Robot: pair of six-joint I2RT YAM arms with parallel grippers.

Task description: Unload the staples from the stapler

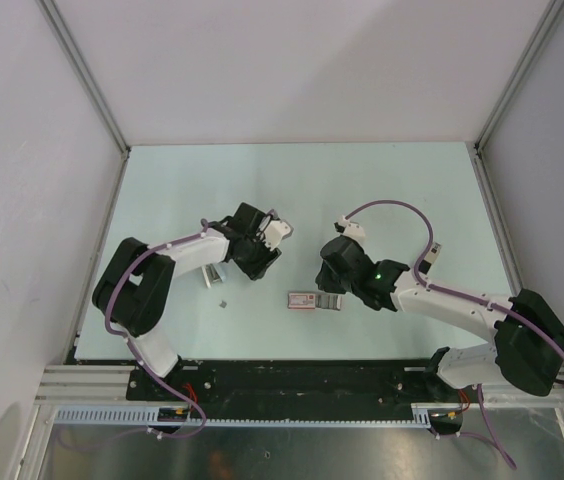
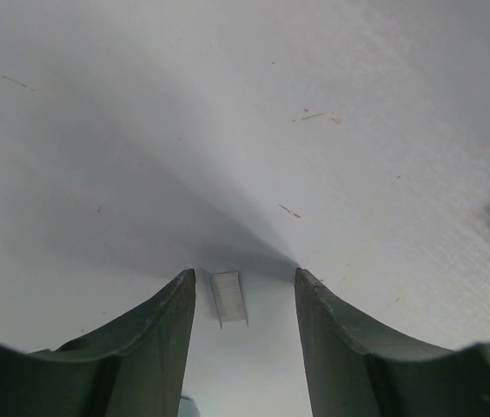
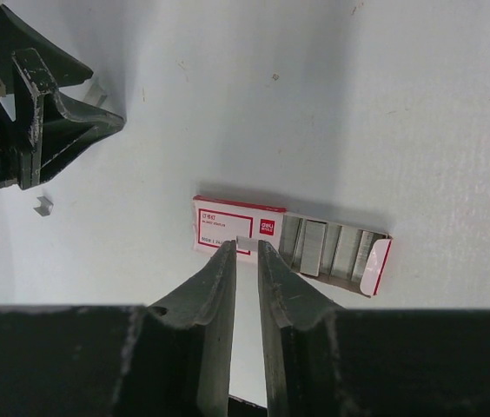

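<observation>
The staple box shows as a flat red-and-white piece lying on the table, its grey ribbed tray slid out to the right; from above it lies between the arms. My right gripper hangs over its labelled end, shut on a short silver strip of staples. Another strip of staples lies flat on the table between the fingers of my open left gripper, nearer the left finger and touching neither. From above, the left gripper is up-left of the staple box and the right gripper is at its far edge.
A small loose staple piece lies on the table left of the staple box. A tiny dark speck sits near the left arm. Grey walls and metal posts enclose the pale green tabletop.
</observation>
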